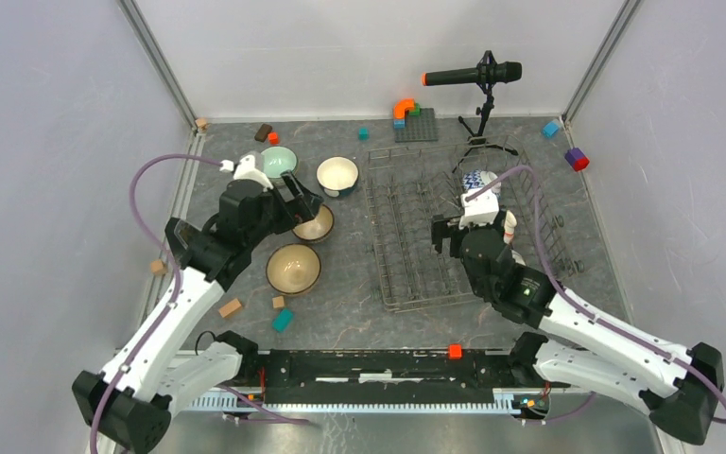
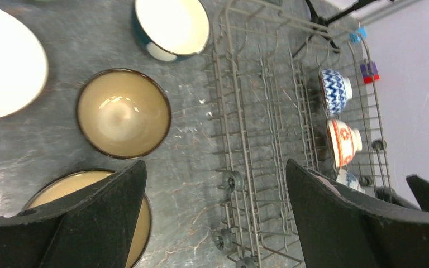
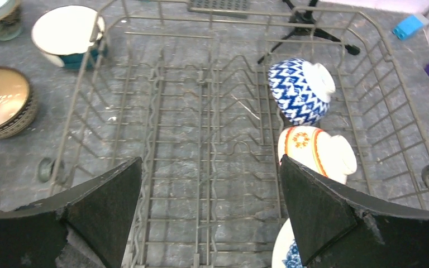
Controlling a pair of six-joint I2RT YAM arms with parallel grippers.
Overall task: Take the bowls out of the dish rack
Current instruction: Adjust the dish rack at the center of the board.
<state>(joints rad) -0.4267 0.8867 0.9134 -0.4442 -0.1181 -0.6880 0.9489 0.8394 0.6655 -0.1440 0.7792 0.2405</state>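
The grey wire dish rack [image 1: 414,248] stands right of centre. Three bowls sit on edge along its right side: blue-white zigzag [image 3: 301,89], red-white patterned [image 3: 315,151], and a blue-patterned white one [image 3: 284,251] by my right finger. My right gripper [image 3: 210,158] is open and empty above the rack's near part [image 1: 473,229]. On the table to the left stand a pale green bowl [image 1: 278,161], a teal bowl [image 1: 337,175], a small brown bowl [image 2: 124,113] and a larger brown bowl [image 1: 293,268]. My left gripper [image 2: 215,164] is open and empty over the small brown bowl [image 1: 301,197].
A microphone on a tripod [image 1: 477,76] stands behind the rack, next to a grey studded plate [image 1: 416,125]. Small toy blocks lie scattered: teal [image 1: 283,320], wooden [image 1: 231,307], purple-red [image 1: 577,159], blue [image 1: 550,128]. Walls close in the left, far and right sides.
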